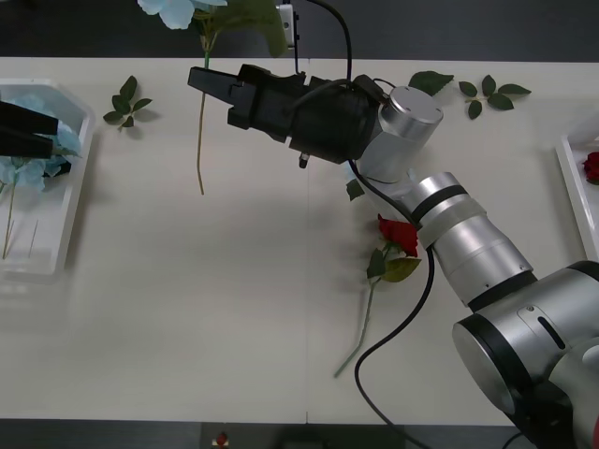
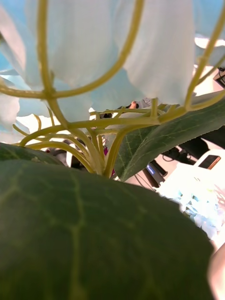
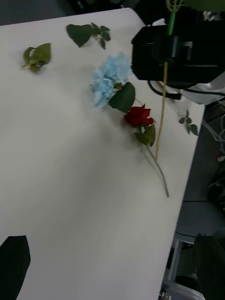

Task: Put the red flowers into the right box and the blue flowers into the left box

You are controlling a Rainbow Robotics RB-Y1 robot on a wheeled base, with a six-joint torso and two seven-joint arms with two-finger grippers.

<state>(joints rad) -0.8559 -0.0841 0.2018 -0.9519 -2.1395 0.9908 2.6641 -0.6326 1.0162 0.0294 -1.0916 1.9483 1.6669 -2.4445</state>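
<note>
My right gripper [image 1: 199, 80] reaches across the middle of the table and is shut on the stem of a blue flower [image 1: 178, 9]. Its stem [image 1: 199, 150] hangs down above the table, and its petals [image 2: 108, 51] and leaves press close to the right wrist camera. My left gripper [image 1: 53, 137] is open over the left box [image 1: 77, 196], which holds blue flowers [image 1: 23, 173]. One red flower [image 1: 398, 234] lies on the table by the right forearm. Another blue flower [image 3: 108, 77] lies beside that red flower [image 3: 138, 115]. The right box [image 1: 569, 187] holds a red flower [image 1: 591, 166].
Loose green leaf sprigs lie at the back left [image 1: 126, 101] and back right [image 1: 491, 94], with a single leaf [image 1: 430, 82] near the right elbow. The right arm's cable loops over the table's front right part.
</note>
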